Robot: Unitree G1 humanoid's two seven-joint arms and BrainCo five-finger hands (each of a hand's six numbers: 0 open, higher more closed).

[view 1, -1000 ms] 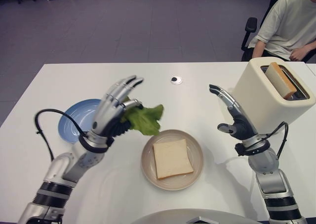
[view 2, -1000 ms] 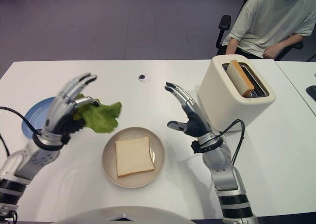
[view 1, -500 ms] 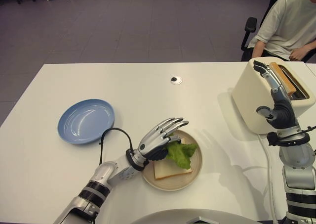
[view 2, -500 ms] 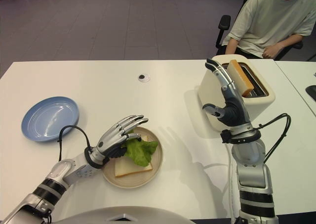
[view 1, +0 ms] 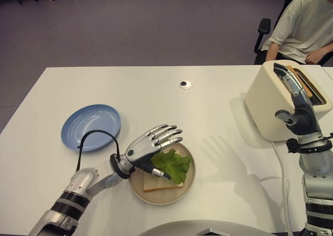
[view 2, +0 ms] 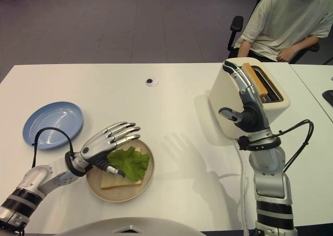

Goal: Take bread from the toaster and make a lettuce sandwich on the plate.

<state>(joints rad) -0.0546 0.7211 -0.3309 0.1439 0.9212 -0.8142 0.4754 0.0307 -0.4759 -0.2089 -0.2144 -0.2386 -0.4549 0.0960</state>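
The left hand (view 1: 151, 147) has laid lettuce (view 1: 171, 164) on the plate's (view 1: 177, 197) bread (view 1: 151, 186), fingers spread loose, while the right hand (view 2: 247, 103), fingers apart, has reached the toaster's (view 2: 226, 98) slice (view 2: 258, 82), due next.

Two plates (view 1: 91, 127) (view 1: 166, 198), two bread slices (view 1: 151, 185) (view 2: 258, 81), one lettuce leaf (view 1: 171, 164), one toaster (view 1: 265, 108).

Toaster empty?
No, a bread slice stands in the toaster slot, close beside the right hand.
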